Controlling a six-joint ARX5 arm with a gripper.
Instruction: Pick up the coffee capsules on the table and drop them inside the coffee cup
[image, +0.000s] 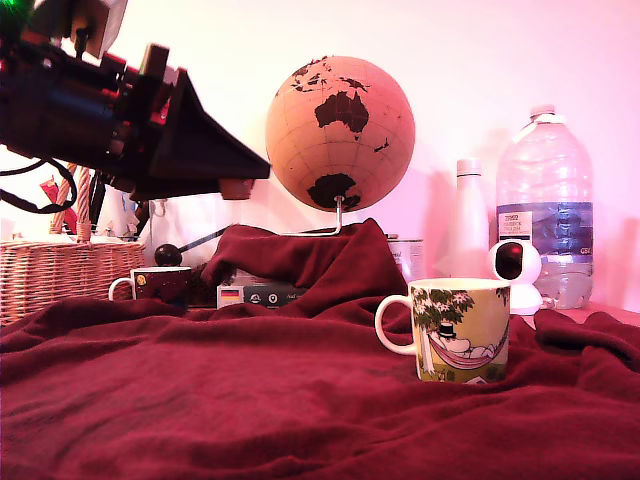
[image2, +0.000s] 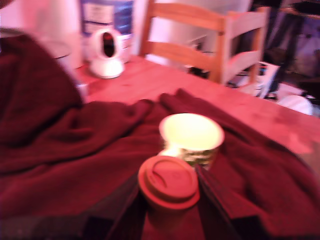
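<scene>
Gripping a brown coffee capsule (image2: 169, 181) flat end up, the fingers (image2: 210, 192) close on its sides. They hang above the blanket-draped tabletop (image: 250, 400), the coffee cup (image2: 191, 137) just beyond.

The wrist view is soft with blur: the round rimmed capsule (image2: 169, 181) between the dark gripper fingers (image2: 216, 192) shows no sharp detail. In the exterior view, the black arm (image: 90, 105) is cut by the frame's left edge. The small dark mug (image: 160, 284) sits half hidden behind a dark red fleece fold (image: 300, 260).
</scene>
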